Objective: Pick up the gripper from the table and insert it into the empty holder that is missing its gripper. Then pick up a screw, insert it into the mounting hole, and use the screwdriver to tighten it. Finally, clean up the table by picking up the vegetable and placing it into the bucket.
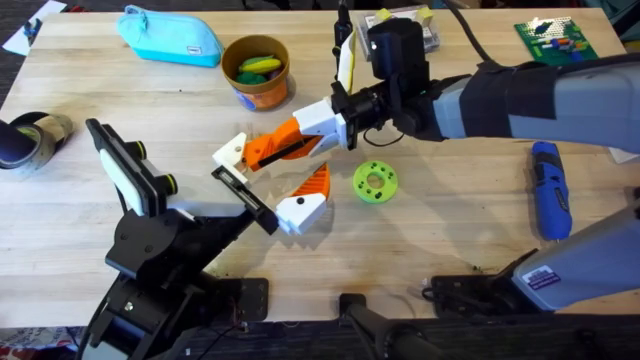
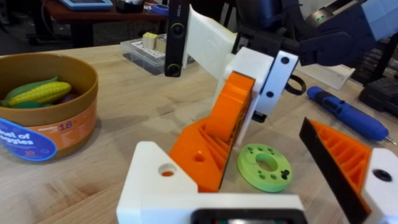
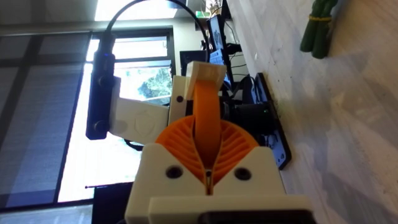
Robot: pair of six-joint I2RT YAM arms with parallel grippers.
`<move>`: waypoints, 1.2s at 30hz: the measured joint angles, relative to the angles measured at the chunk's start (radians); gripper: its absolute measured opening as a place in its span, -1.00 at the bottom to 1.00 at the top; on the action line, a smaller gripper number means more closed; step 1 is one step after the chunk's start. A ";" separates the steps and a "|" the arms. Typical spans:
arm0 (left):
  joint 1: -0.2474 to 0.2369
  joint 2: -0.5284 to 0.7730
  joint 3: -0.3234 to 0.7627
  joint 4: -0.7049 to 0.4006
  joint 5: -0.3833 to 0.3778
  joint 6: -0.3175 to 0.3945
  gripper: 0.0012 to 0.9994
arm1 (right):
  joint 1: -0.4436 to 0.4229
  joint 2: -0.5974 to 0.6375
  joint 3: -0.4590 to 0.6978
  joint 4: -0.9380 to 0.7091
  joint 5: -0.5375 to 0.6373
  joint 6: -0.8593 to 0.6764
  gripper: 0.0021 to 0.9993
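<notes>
The gripper (image 1: 305,199), the small orange-and-white wedge, is mounted on the left end effector, above the bench (image 1: 450,240) near the green disc (image 1: 375,182), its orange tip pointing away from the arm bases. The left end effector (image 1: 262,212) is far nearer, its fingers spread in the air. The right end effector (image 1: 300,137) is clamped on the orange-and-white finger (image 1: 262,148), beyond the disc.

Count: 1 gripper, 1 screwdriver (image 1: 549,189), 1 bucket (image 1: 256,71).
</notes>
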 joint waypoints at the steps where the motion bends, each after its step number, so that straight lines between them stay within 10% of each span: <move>1: 0.001 0.000 0.000 0.000 -0.009 -0.004 0.99 | -0.003 0.002 0.000 0.000 -0.006 0.000 -0.98; 36: 0.008 0.000 0.000 0.006 0.132 0.020 0.99 | -0.033 0.002 0.000 -0.054 -0.097 0.044 -0.98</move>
